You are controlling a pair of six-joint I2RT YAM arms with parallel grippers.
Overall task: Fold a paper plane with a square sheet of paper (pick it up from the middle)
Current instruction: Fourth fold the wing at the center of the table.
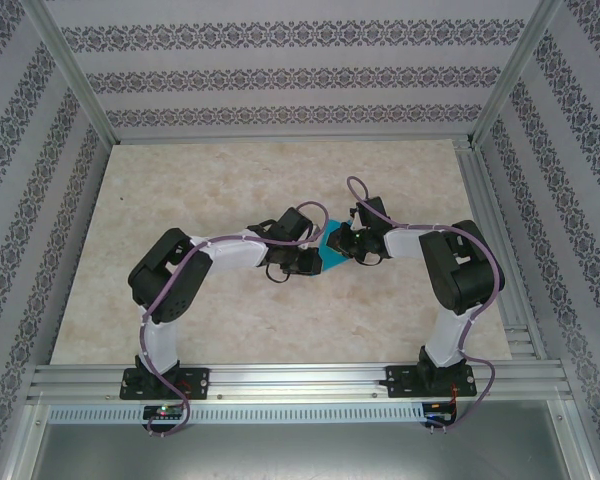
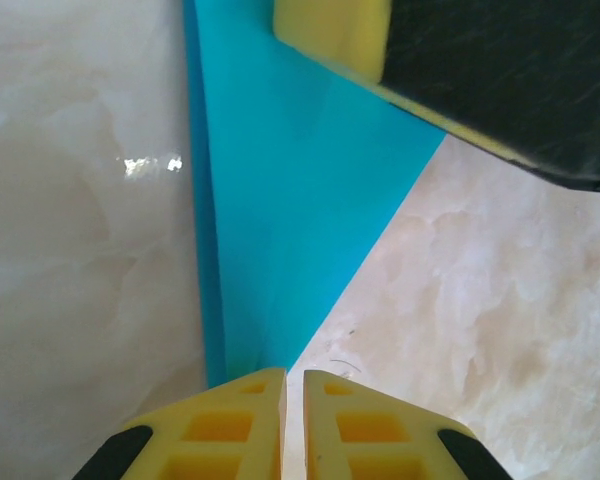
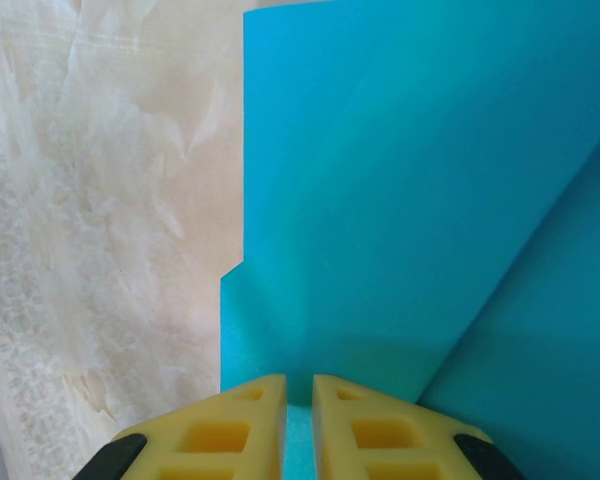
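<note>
1. the teal paper (image 1: pixel 332 252) sits mid-counter (image 1: pixel 180 180) between the arms, already folded into layers with one tapered point.
2. left jaws are slightly open at that point, and right jaws are slightly open at the layered edge.
3. it is no dart yet; i judge the wing creases remain.

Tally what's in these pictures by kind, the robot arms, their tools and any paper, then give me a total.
Robot arms: 2, the left arm and the right arm
Tools: 2, the left tool and the right tool
Pieces of teal paper: 1, partly folded
Total: 5
</note>
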